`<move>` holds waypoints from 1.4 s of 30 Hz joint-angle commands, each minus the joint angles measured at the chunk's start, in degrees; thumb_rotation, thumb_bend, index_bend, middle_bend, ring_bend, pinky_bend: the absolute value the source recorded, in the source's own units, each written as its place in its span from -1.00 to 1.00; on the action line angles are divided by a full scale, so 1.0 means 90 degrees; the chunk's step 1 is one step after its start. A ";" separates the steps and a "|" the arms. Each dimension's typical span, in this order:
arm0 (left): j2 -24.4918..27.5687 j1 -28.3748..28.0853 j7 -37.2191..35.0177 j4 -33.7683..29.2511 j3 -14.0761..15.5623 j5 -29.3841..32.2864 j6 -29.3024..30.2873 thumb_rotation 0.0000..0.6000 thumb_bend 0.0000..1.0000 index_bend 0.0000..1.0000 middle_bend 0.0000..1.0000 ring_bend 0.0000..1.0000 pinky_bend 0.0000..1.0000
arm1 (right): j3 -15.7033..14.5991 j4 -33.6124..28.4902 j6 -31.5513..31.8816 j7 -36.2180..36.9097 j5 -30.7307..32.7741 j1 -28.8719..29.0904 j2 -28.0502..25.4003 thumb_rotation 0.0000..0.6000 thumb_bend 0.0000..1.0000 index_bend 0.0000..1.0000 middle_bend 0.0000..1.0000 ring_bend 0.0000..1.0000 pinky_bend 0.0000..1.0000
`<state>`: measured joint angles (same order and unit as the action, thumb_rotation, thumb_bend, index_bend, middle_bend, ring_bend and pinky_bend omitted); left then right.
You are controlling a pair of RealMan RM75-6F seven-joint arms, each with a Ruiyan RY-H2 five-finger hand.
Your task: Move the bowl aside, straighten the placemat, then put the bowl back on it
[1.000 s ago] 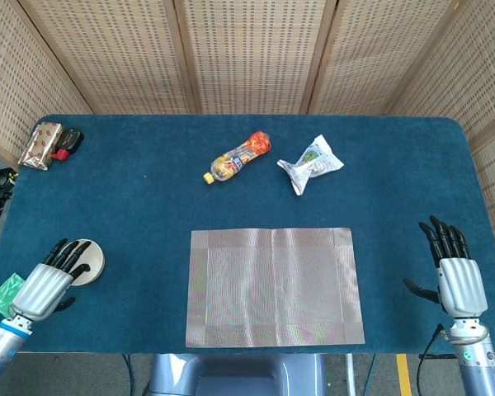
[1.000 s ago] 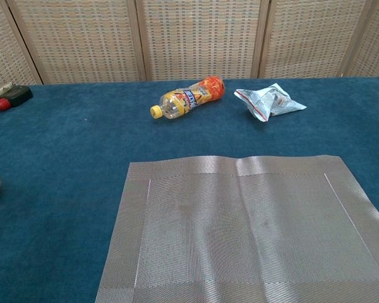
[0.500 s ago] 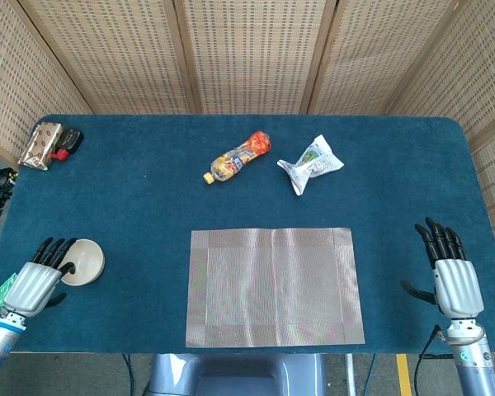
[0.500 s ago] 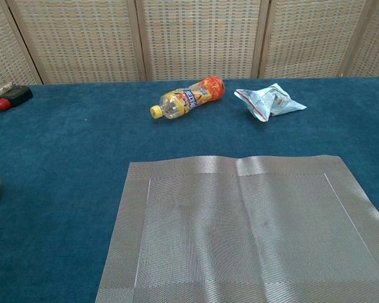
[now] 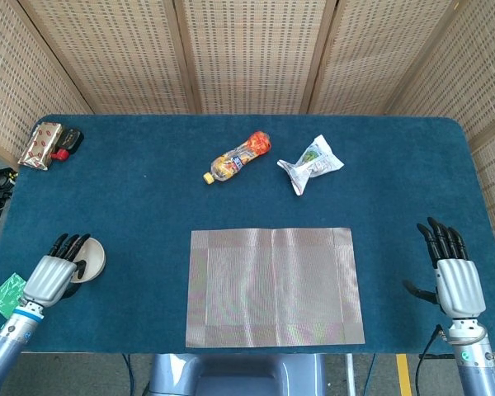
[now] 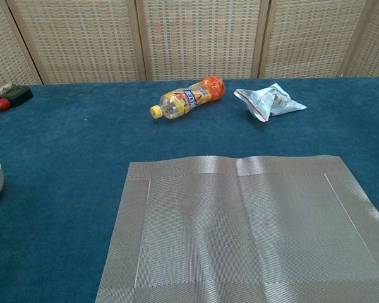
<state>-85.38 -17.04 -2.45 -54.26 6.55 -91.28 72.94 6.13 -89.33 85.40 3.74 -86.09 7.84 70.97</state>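
Woven cane screens stand behind our blue carpeted tabletop [image 5: 148, 198], and the grey woven rectangular placemat [image 5: 275, 286] lies flat and square to the near edge, with only a faint ripple along its far border in the chest view. The small white ceramic bowl [image 5: 90, 258] sits well to the left of the mat, near the tabletop's left edge.

Half a second ago our left hand [image 5: 54, 273] hung back beside the bowl; now it has come forward again, and its dark fingertips [image 5: 69, 243] overlap the bowl's near rim. We cannot tell whether they have closed on the rim or merely touch it. We judge the straightening done and the return of the bowl about to start.

Our right hand [image 5: 454, 276] has barely shifted; it hovers near the right edge, palm down, fingers extended and slightly apart, holding nothing.

Farther back lie an orange juice bottle [image 5: 238, 156] on its side and a crumpled snack packet [image 5: 311, 163], both well apart from the mat.
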 commanded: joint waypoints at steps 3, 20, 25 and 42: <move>-0.0016 -0.0006 -0.0029 0.0010 -0.0038 -0.0015 0.0010 1.00 -0.09 0.40 -1.00 -1.00 -1.00 | -0.0001 -0.0003 0.0005 0.0008 -0.0005 -0.0002 -0.0003 1.00 -0.47 -0.83 -1.00 -1.00 -1.00; 0.0228 -0.0775 0.0572 -0.1485 -0.0479 -0.0495 0.0034 1.00 -0.07 0.44 -1.00 -1.00 -1.00 | 0.0011 -0.0016 -0.0024 0.0033 0.0032 0.0003 -0.0013 1.00 -0.47 -0.83 -1.00 -1.00 -1.00; 0.0105 -0.1430 0.1209 -0.2501 -0.0876 -0.0572 -0.0456 1.00 -0.07 0.44 -1.00 -1.00 -1.00 | 0.0027 0.0009 -0.0073 0.0080 0.0080 0.0017 -0.0024 1.00 -0.47 -0.83 -1.00 -1.00 -1.00; -0.2112 -0.3452 0.3399 -0.2625 -0.1962 0.0815 -0.2958 1.00 -0.08 0.40 -1.00 -1.00 -1.00 | 0.0153 0.0144 -0.0255 0.0511 0.0333 0.0058 -0.0136 1.00 -0.47 -0.83 -1.00 -1.00 -1.00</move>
<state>-102.74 -46.57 26.54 -78.79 -10.07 -85.42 47.77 7.49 -88.06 83.12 8.32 -83.11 8.34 69.75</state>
